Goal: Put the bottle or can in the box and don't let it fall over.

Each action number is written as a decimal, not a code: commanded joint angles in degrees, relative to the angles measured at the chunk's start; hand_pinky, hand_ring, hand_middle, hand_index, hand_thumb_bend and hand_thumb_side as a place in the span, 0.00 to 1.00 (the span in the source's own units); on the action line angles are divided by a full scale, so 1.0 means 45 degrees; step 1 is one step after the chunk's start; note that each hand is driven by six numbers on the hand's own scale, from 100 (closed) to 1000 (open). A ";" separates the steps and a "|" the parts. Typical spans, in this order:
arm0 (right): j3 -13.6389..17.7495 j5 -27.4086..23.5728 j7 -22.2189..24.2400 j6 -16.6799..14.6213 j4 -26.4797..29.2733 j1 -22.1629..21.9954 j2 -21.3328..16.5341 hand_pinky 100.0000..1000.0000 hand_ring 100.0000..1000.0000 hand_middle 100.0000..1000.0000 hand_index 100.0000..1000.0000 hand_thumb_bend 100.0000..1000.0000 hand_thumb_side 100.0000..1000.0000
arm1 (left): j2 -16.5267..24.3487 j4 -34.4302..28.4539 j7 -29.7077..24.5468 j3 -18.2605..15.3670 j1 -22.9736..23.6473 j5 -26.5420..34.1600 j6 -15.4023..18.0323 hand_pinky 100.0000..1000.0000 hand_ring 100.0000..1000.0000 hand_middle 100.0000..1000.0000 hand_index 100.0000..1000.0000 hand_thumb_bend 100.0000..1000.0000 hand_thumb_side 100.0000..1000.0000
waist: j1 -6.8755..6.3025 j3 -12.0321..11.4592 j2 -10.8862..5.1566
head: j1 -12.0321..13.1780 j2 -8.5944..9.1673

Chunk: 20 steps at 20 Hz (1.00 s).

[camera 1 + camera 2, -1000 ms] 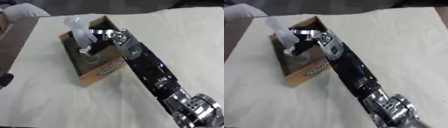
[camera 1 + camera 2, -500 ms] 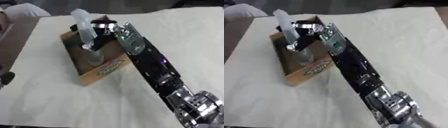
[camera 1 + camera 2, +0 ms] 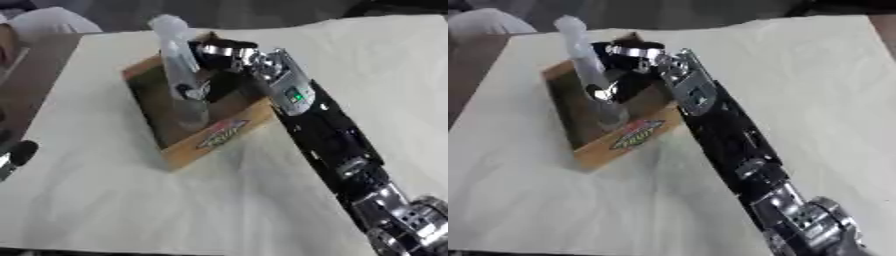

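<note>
Both head eyes look steeply down, sharing box (image 3: 197, 145) and table (image 3: 105, 200).

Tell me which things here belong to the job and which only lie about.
Job: clear plastic bottle, standing in the open brown cardboard box; right hand, fingers open beside the bottle.
Lying about: cream tablecloth; left hand, lower left edge.

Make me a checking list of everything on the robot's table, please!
Surface: table under a pale wrinkled cloth.
Job's things: clear bottle standing in the cardboard box, leaning a little.
Clutter: nothing seen.
Hands: right hand open beside the bottle, reaching over the box; left hand only partly visible at the left edge, fingers unclear.
Cables: nothing seen.
Surroundings: dark floor beyond the table; something white at the far left corner.
</note>
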<state>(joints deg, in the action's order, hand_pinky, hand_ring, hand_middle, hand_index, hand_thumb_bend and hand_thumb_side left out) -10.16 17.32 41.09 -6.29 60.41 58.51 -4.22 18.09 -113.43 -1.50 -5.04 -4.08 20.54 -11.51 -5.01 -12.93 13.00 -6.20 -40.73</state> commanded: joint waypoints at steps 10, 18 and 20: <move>-0.0179 -0.0352 -0.0032 0.0186 0.0889 -0.0381 -0.0396 1.00 1.00 1.00 1.00 0.00 0.12 | 0.0217 -0.0258 0.0131 -0.0231 0.0070 -0.0040 0.0044 1.00 1.00 0.91 0.68 0.68 0.00 | -0.0096 0.0140 -0.0379 | 0.0258 -0.0057; -0.0136 -0.0686 -0.0145 0.0269 0.1390 -0.0888 -0.0725 1.00 1.00 1.00 1.00 0.00 0.12 | 0.0220 -0.0258 0.0145 -0.0241 0.0111 -0.0032 0.0046 1.00 1.00 0.92 0.68 0.68 0.00 | -0.0139 0.0229 -0.0396 | 0.0345 -0.0069; -0.0128 -0.0895 -0.0194 0.0342 0.1652 -0.0999 -0.0760 1.00 1.00 1.00 1.00 0.00 0.13 | 0.0214 -0.0258 0.0138 -0.0241 0.0115 -0.0041 0.0047 1.00 1.00 0.92 0.68 0.68 0.00 | -0.0149 0.0246 -0.0386 | 0.0344 -0.0062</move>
<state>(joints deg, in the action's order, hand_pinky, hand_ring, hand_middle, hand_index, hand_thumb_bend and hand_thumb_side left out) -10.96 14.04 40.43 -4.92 66.00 53.01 -6.99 18.09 -113.43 -1.09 -5.52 -3.49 20.54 -11.41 -5.59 -11.73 12.42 -4.82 -41.13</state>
